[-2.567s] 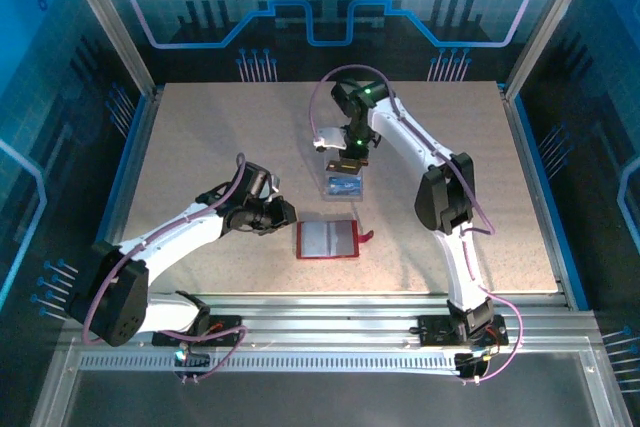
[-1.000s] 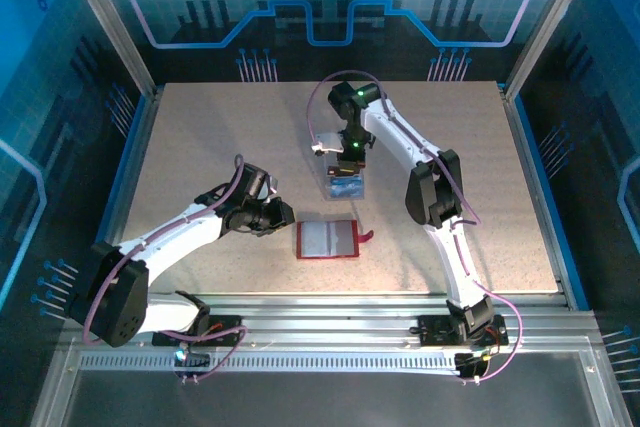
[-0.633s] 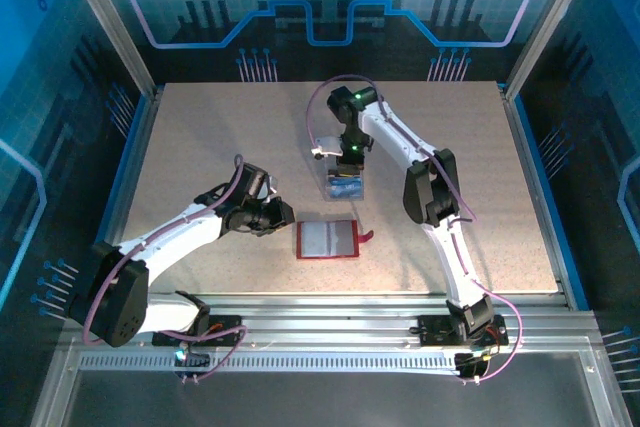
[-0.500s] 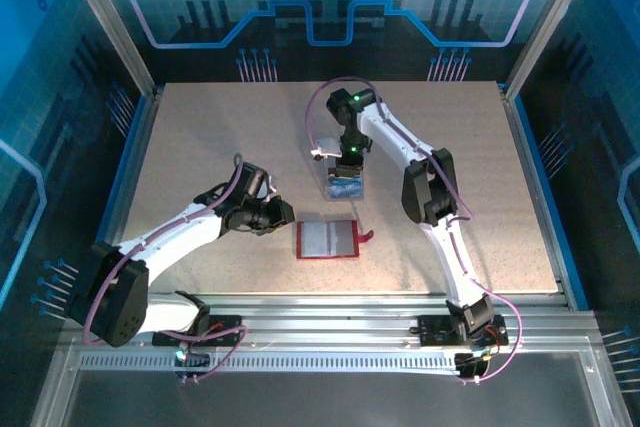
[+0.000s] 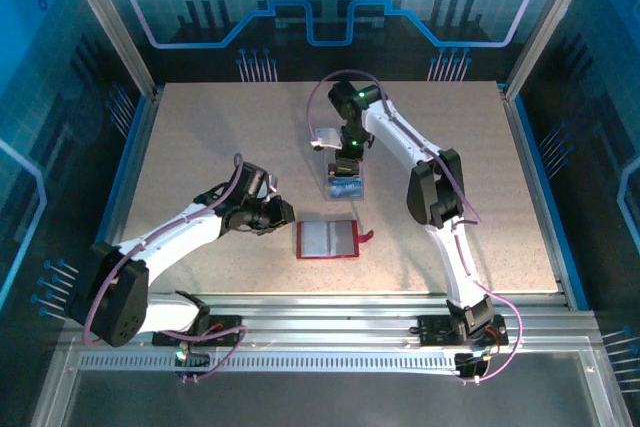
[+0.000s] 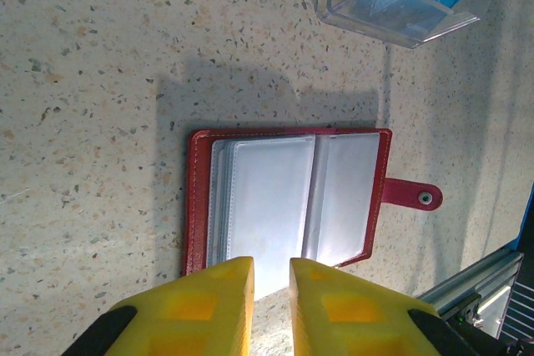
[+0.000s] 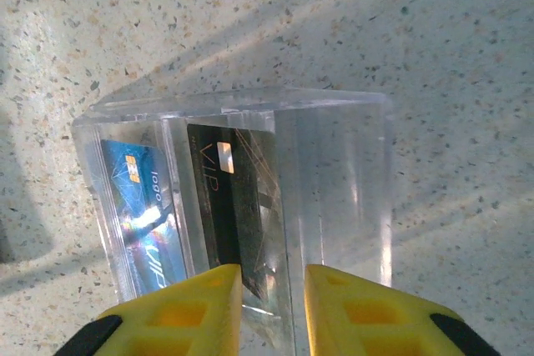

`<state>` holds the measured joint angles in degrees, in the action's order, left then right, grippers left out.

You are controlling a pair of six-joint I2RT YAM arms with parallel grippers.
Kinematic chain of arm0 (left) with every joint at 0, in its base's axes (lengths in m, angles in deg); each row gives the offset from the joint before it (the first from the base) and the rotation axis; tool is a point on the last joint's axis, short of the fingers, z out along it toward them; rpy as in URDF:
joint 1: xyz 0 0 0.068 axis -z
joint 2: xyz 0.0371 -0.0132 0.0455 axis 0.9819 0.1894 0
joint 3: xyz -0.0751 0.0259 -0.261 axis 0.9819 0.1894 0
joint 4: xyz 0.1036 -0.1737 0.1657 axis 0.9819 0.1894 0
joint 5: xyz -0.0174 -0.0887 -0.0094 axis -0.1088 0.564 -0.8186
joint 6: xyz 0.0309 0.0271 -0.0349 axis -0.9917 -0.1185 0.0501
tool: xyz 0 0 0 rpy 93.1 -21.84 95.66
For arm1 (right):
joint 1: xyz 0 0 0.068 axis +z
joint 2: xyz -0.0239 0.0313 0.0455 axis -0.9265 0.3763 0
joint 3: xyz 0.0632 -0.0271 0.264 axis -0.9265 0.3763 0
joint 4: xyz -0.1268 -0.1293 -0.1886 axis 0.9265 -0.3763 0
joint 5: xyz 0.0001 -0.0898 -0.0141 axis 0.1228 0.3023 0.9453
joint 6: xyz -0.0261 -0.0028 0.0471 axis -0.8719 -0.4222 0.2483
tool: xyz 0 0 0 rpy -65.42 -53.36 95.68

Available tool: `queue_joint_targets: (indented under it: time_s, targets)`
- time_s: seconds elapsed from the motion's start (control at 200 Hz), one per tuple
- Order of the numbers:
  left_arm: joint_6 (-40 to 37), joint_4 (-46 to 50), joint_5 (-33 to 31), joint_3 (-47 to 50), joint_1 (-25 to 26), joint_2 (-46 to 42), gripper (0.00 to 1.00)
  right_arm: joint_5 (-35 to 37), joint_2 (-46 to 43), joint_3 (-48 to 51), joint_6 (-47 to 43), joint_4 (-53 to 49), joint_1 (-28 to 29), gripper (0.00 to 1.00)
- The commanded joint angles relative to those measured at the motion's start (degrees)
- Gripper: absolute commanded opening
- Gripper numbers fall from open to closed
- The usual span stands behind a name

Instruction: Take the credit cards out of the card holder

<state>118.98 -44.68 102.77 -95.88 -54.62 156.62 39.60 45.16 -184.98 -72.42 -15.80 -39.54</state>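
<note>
I count one speckled, stone-look bench (image 5: pixel 200 147). One red leathery card holder (image 6: pixel 200 206) lies open and flat on it, grey clear pockets up, snap tab out. One boxy clear-plastic tray (image 7: pixel 334 172) sits just beyond it. Two credit cards (image 5: pixel 344 187) stand in neighbouring slots of the tray: blue card (image 7: pixel 142 206), dark card (image 7: pixel 234 198), both thin rectangles. The left claw (image 6: pixel 271 268) is over the holder's edge, a slit apart, gripping nothing. The right claw (image 7: pixel 273 277) is over the tray, slightly parted, released.
</note>
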Motion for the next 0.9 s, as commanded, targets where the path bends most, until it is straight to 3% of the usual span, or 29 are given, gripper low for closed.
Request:
queue_joint_targets:
  time_s: [0.0, 0.145, 0.37, 0.765, 0.895]
  targets:
    - [0.6, 0.0, 0.9, 0.6, -0.5, -1.4, 0.19, -1.0, -4.0, 2.1, 1.5, 3.3, -1.0, 0.28]
    - [0.8, -0.1, 0.9, 0.9, -0.5, -1.7, 0.19, 0.3, -4.7, 3.6, 3.5, 5.9, -1.0, 0.29]
    - [1.1, -2.1, 2.8, 0.7, -0.5, 0.2, 0.18, -5.3, -11.2, 10.3, 14.6, 10.7, -0.9, 0.30]
    - [0.9, -4.6, 5.5, -0.2, -0.5, 5.5, 0.16, -7.9, -31.7, 40.1, 54.1, 28.8, 2.1, 0.29]
    - [1.1, -5.2, 5.9, -0.1, -0.4, 6.6, 0.15, -8.2, -35.4, 46.7, 66.4, 29.4, 5.4, 0.26]
